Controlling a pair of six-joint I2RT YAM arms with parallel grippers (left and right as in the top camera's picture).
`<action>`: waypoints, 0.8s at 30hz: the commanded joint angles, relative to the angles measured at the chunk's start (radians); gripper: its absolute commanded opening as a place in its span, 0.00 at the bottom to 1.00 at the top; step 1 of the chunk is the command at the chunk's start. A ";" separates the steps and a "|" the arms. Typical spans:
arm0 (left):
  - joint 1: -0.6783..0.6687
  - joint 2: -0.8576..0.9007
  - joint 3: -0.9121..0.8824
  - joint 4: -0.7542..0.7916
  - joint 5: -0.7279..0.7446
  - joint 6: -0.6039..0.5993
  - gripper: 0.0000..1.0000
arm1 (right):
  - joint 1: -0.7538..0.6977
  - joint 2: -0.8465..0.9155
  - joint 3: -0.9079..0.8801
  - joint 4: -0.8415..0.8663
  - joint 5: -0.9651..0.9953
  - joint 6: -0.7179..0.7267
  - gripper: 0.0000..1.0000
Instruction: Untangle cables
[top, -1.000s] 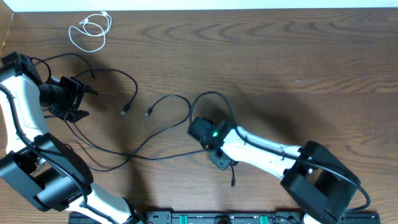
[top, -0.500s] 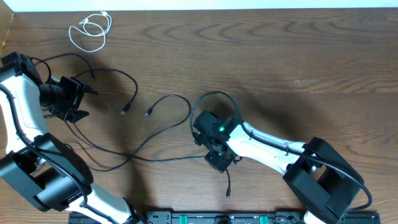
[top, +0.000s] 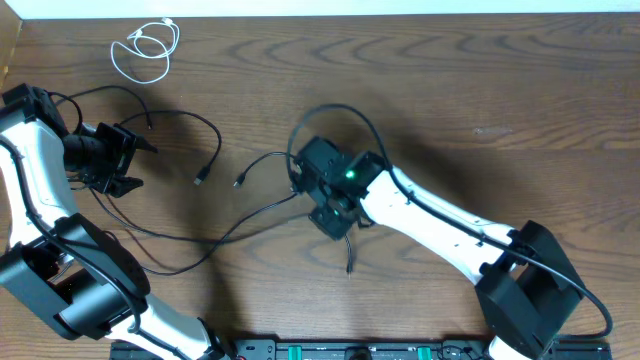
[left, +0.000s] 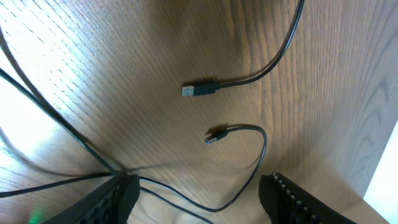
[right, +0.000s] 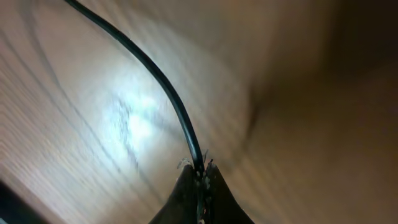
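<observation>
Several thin black cables (top: 215, 240) lie crossed over the left-middle of the table, with two plug ends (top: 201, 180) (top: 240, 181) near each other. In the right wrist view my right gripper (right: 200, 169) is shut on one black cable (right: 155, 68) that runs up and left from its tips. From overhead the right gripper (top: 303, 178) sits mid-table, with the arm's own cable looping above it (top: 335, 106). My left gripper (top: 137, 163) stands open at the left, and black cables (left: 249, 180) pass between its fingers (left: 118, 199) untouched. A coiled white cable (top: 145, 48) lies at the back left.
The table's far edge (top: 400, 14) runs along the top. A black rail (top: 350, 350) lies at the near edge. A free cable end (top: 348, 268) trails below the right wrist. The left wrist view shows a USB plug (left: 199, 90) and a smaller plug (left: 214, 135).
My right gripper closed on a black cable and moved up and to the left, dragging the cable's trailing end with it. The left arm has stayed still.
</observation>
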 joint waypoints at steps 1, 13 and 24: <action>0.000 -0.012 0.001 -0.006 0.001 -0.002 0.68 | 0.007 0.001 0.036 0.011 0.017 -0.104 0.01; 0.000 -0.012 0.001 -0.006 0.001 -0.001 0.68 | 0.021 0.001 0.039 0.310 0.006 -0.301 0.01; 0.000 -0.010 0.001 0.060 -0.179 -0.006 0.68 | 0.004 0.001 0.039 0.444 0.047 0.018 0.34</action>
